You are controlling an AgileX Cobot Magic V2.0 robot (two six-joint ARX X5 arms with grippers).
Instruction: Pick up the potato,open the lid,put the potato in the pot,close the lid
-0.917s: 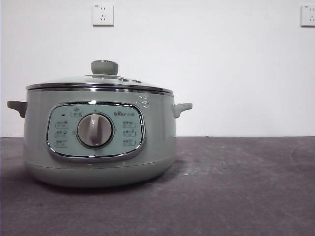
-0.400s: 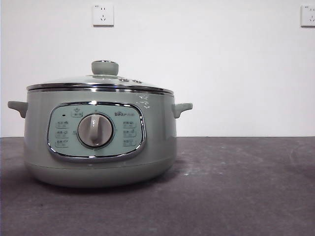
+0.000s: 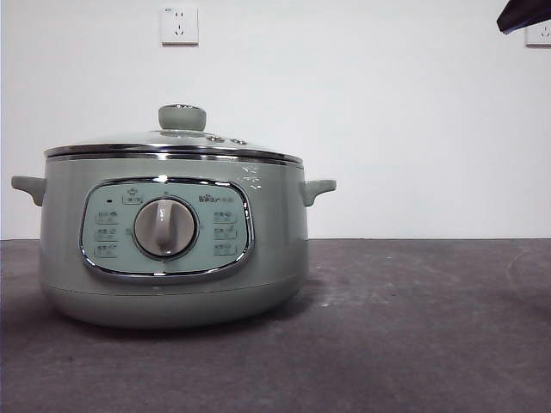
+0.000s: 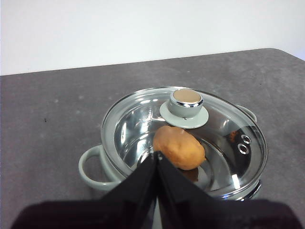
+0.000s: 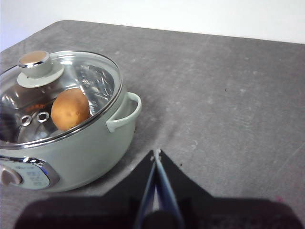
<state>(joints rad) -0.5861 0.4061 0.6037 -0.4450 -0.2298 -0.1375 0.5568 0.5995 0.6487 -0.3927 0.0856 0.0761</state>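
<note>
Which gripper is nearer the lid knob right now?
Left. The left gripper sits shut in the air, short of the pot and its knob. The right gripper is shut, off beside the pot.

My left gripper (image 4: pixel 157 157) is matte black: two flat, wedge-shaped jaws that taper to a sharp point, widening below into a broad dark body along the picture's bottom edge. My right gripper (image 5: pixel 156 155) has the same black tapered form, though a pale bluish-grey strip runs along the seam between its jaws. In the front view, one of my arms (image 3: pixel 523 15) shows only as a dark, angular tip with a slight purplish sheen.
</note>
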